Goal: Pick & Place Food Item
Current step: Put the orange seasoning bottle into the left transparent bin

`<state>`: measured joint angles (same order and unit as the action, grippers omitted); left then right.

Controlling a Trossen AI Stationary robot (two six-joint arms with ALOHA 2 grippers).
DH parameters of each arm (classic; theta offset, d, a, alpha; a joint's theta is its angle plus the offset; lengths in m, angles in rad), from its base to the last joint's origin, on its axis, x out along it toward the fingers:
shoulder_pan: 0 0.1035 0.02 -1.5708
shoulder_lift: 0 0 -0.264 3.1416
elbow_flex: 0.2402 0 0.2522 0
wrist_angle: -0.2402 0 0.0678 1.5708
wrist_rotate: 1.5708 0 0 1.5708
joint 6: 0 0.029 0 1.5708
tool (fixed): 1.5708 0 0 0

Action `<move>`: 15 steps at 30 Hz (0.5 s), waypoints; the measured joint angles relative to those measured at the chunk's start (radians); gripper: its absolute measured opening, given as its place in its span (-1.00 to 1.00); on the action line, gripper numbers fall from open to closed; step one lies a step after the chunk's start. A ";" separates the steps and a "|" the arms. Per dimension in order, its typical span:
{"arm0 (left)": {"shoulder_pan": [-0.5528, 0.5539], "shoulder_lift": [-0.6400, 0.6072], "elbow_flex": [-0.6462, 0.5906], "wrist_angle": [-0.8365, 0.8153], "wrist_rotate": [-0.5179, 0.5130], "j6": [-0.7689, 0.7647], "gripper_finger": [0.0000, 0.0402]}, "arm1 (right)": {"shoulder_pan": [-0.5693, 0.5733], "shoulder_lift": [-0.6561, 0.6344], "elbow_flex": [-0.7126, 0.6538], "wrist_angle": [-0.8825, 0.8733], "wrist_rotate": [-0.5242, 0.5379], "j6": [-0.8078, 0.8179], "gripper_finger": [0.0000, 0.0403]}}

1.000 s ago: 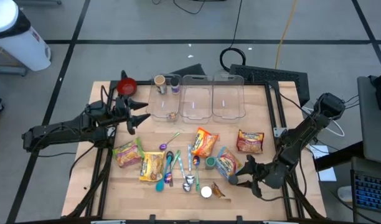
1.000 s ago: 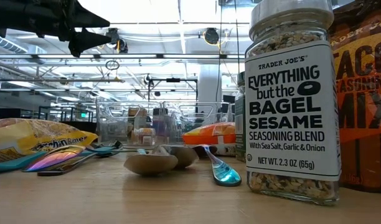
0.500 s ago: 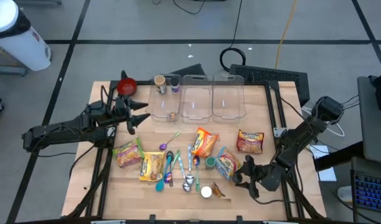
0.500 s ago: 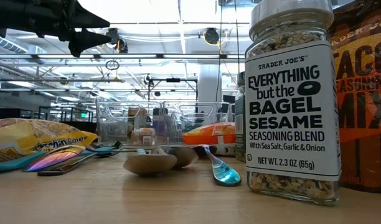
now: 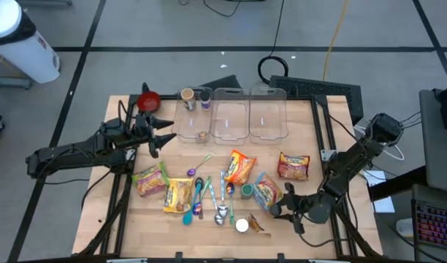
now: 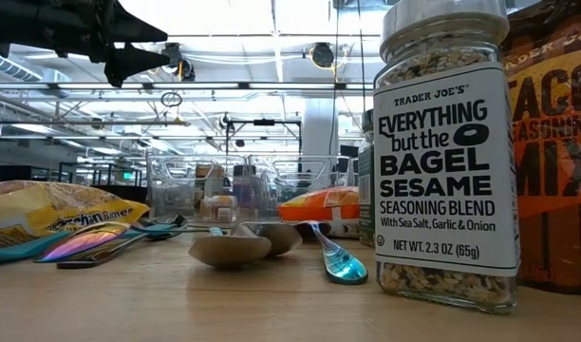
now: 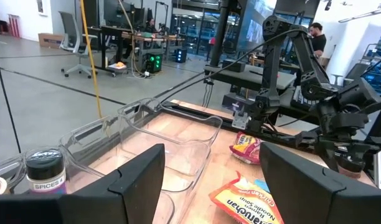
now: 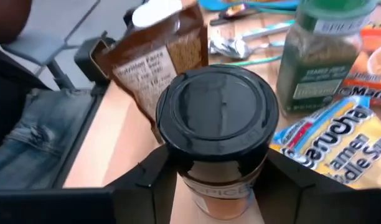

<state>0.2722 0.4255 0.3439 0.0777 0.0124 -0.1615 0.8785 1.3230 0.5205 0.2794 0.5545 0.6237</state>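
Since the earlier frame the right gripper [image 5: 277,211] has edged in along the near right edge of the wooden table [image 5: 209,241], and its 2 fingers now close around a black-lidded spice jar [image 8: 218,127] (grip looks seated, so lifting seems next). The left gripper [image 5: 167,132] hovers open beside the 3 clear bins [image 5: 231,117]. An open office lies beyond.
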 joint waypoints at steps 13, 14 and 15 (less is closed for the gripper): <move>-0.018 0.116 0.002 0.156 0.065 -0.032 0.31 | -0.140 -0.276 0.000 0.030 0.052 -0.232 -0.26; -0.028 0.151 0.002 0.177 0.063 -0.032 0.32 | -0.165 -0.289 0.000 0.042 0.048 -0.254 -0.26; -0.039 0.188 0.002 0.202 0.061 -0.031 0.34 | -0.189 -0.298 0.000 0.057 0.045 -0.282 -0.26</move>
<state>0.2328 0.6136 0.3454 0.2794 0.0738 -0.1930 0.6898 1.0255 0.5205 0.3363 0.5997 0.3415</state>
